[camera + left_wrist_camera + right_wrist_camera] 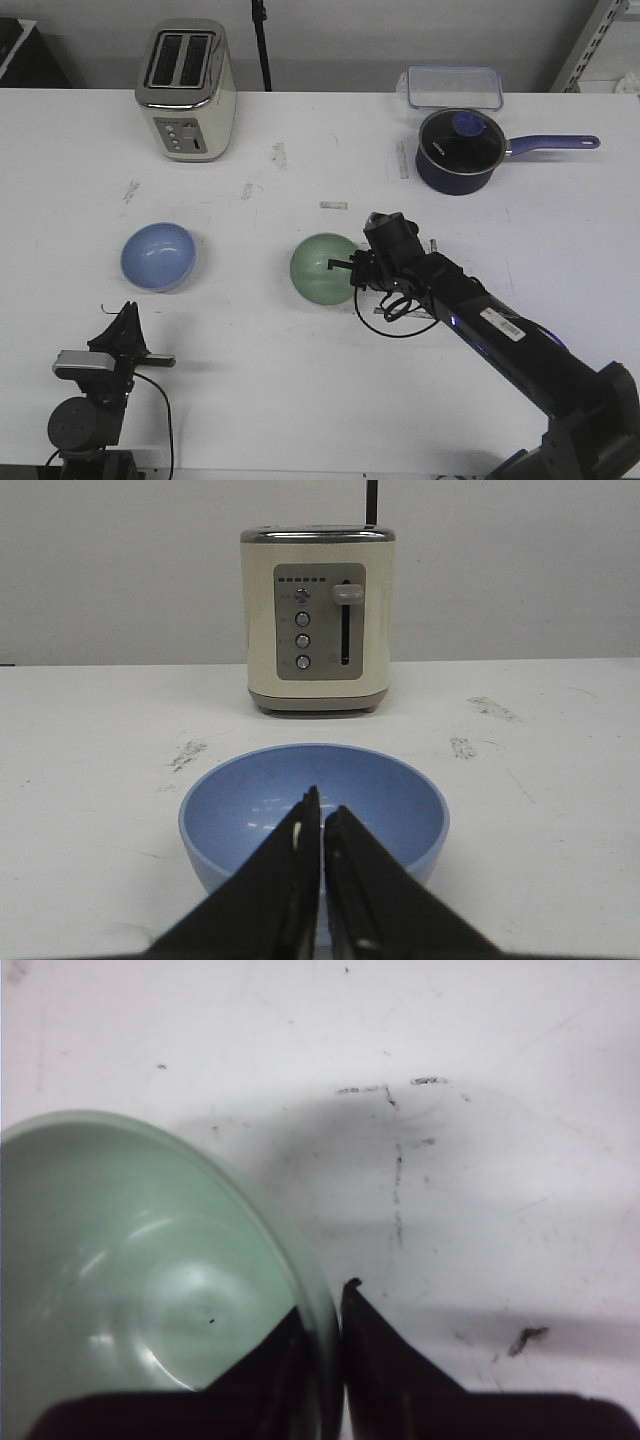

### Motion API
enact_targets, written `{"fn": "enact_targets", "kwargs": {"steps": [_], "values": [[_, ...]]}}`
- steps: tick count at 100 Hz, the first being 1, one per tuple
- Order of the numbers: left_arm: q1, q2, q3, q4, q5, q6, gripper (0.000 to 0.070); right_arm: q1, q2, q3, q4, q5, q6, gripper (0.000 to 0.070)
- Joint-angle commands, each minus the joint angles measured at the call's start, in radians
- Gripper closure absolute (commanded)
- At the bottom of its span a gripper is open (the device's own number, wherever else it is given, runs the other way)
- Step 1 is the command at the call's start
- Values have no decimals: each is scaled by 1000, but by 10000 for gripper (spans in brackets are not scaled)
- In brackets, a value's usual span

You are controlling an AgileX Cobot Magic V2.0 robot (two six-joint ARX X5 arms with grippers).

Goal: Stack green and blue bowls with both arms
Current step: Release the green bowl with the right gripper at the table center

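The pale green bowl [322,270] sits at the table's middle. My right gripper [356,272] is shut on its right rim, one finger inside and one outside; the right wrist view shows the green bowl [140,1280] with the rim pinched between the fingers [375,1360]. The blue bowl [158,256] stands to the left, upright and empty. My left gripper [128,318] is shut and empty, low at the front left, just short of the blue bowl [250,810], which fills the view behind its closed fingertips [322,815].
A cream toaster [187,90] stands at the back left. A dark navy saucepan with a purple handle [460,150] and a clear lidded box [453,86] stand at the back right. A small white scrap [333,205] lies behind the green bowl.
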Motion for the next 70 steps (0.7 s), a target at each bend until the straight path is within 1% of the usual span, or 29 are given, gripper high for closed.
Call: {"fn": "enact_targets", "kwargs": {"steps": [1,9,53,70], "values": [[1,-2,-22,12,-2,5,699,13,32,32,12,11,17,697],[1,-2,-22,12,-2,5,699,20,49,38,21,23,17,697],[1,-2,-22,12,-2,5,699,32,89,38,16,23,16,696],[1,-2,-22,12,-2,5,699,32,90,38,15,24,16,666]]}}
